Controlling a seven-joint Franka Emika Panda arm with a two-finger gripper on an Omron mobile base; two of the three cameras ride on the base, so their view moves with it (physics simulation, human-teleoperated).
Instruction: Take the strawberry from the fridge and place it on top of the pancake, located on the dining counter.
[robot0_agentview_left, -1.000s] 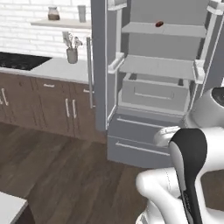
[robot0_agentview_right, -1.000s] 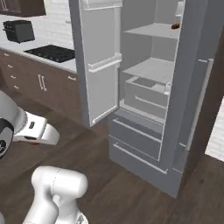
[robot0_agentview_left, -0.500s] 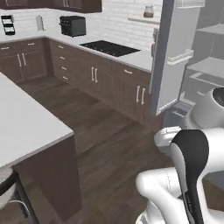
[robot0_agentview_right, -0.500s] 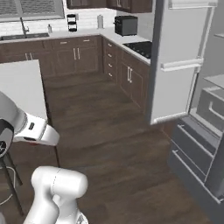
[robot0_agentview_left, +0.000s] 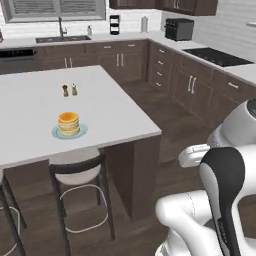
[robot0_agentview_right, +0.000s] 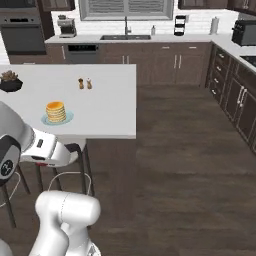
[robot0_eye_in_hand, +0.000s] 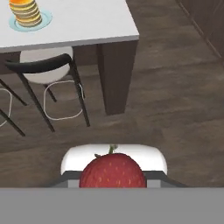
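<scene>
- Left base view: stack of pancake (robot0_agentview_left: 68, 123) on its pale plate (robot0_agentview_left: 80, 133), set on the white dining counter (robot0_agentview_left: 115, 112), well ahead and left of the arm. Two small shakers (robot0_agentview_left: 69, 90) farther back on the same top. A black stool (robot0_agentview_left: 77, 171) tucked under the near edge, legs partly cut by the frame. Pincer itself hidden behind the white arm body at lower right.
- Right base view: pancake (robot0_agentview_right: 55, 111) on the dining counter (robot0_agentview_right: 107, 107), shakers (robot0_agentview_right: 85, 83) beyond it, a dark plant pot (robot0_agentview_right: 10, 81) at the far left edge, half cut off. Stool partly covered by the arm's elbow. Sink and coffee machine along the back wall, too small for detail.
- Hand view: strawberry (robot0_eye_in_hand: 112, 171) held at the pincer (robot0_eye_in_hand: 112, 179), jaws narrowed on it, lower half lost behind the grey band, finger tips barely showing. Pancake (robot0_eye_in_hand: 26, 13) far ahead, up and left of the pincer, top cut by the frame. Stool (robot0_eye_in_hand: 45, 70) between, under the dining counter (robot0_eye_in_hand: 87, 22).
</scene>
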